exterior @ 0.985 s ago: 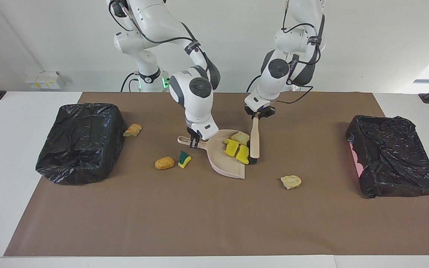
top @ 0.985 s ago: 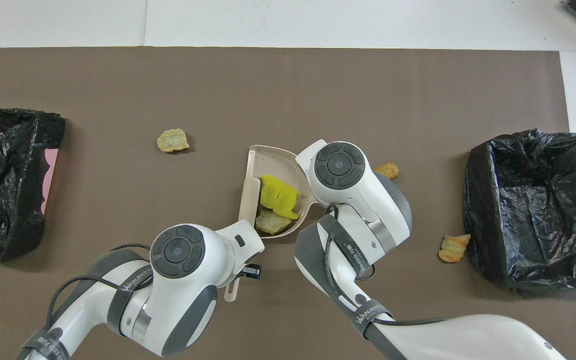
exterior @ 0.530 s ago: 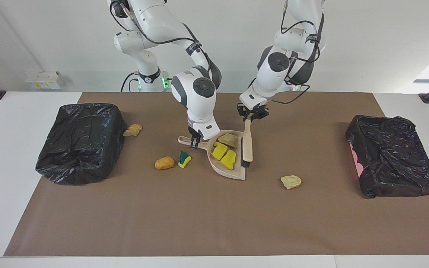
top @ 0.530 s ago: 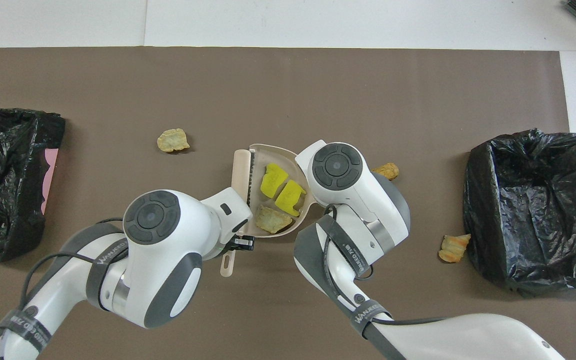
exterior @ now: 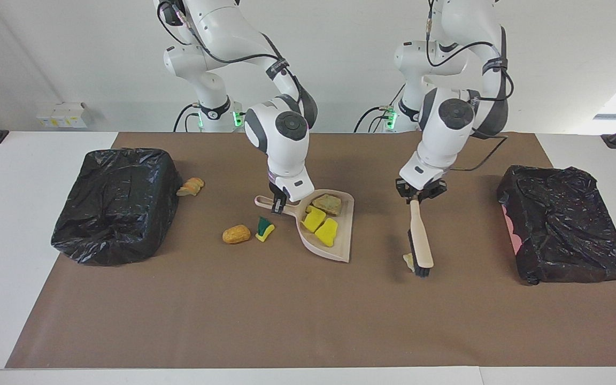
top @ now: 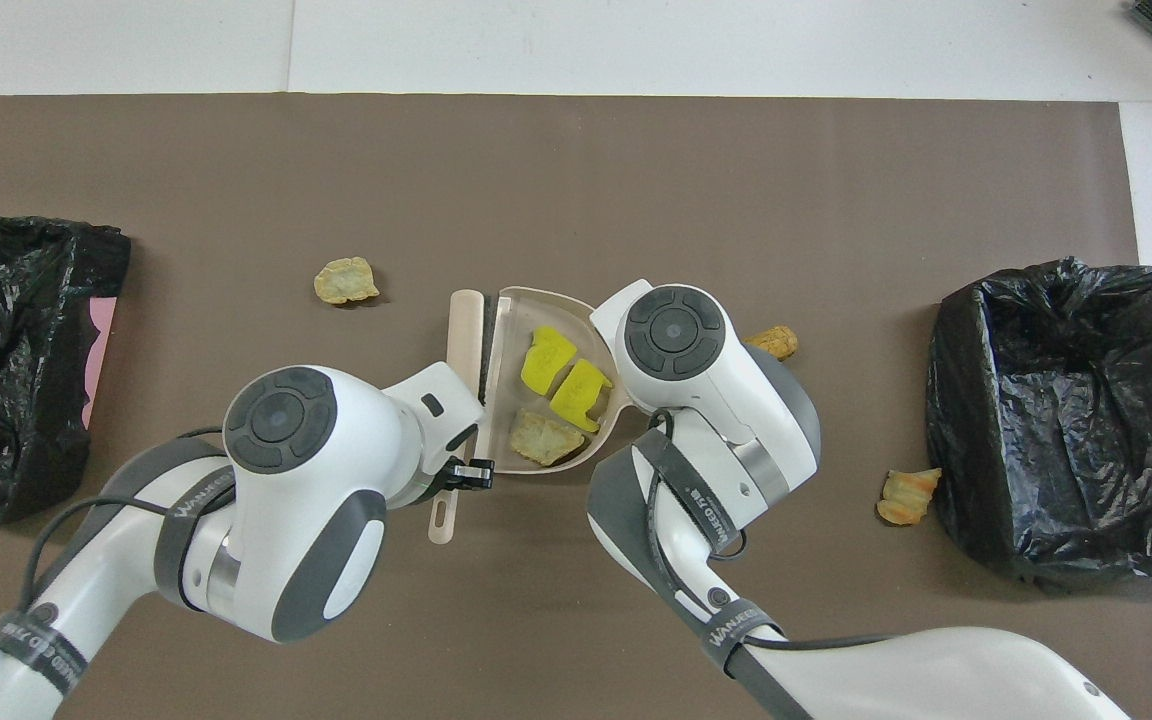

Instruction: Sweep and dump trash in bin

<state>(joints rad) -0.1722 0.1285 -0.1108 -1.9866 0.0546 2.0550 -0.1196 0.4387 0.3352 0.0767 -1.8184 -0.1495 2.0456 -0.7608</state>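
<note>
Your right claw (exterior: 278, 203) is clamped shut on the thin handle of the smooth beige plastic dustpan (exterior: 331, 249), which lies flat on the brown mat (exterior: 286, 310) covering the desk. In its scoop lie two spongy yellow bits (exterior: 315, 218) and a rough, rock-like beige chunk (exterior: 328, 203).

Your left claw (exterior: 420, 195) grips the beige brush (exterior: 420, 240) by its handle, black bristles down. In the facing view the bristles hide most of another beige chunk (exterior: 408, 260). The overhead view instead has the brush lying along the pan's open edge, with that chunk in full sight.

A green-and-yellow sponge wedge (exterior: 265, 229) and a rounded orange-brown lump (exterior: 236, 234) sit just beside the pan, toward the right arm's end. From above, your right arm covers the wedge entirely. A ridged bread-like lump (exterior: 191, 186) rests against the crinkled black-bagged bin (exterior: 115, 203). A second bagged bin (exterior: 564, 235) stands at the other end.
</note>
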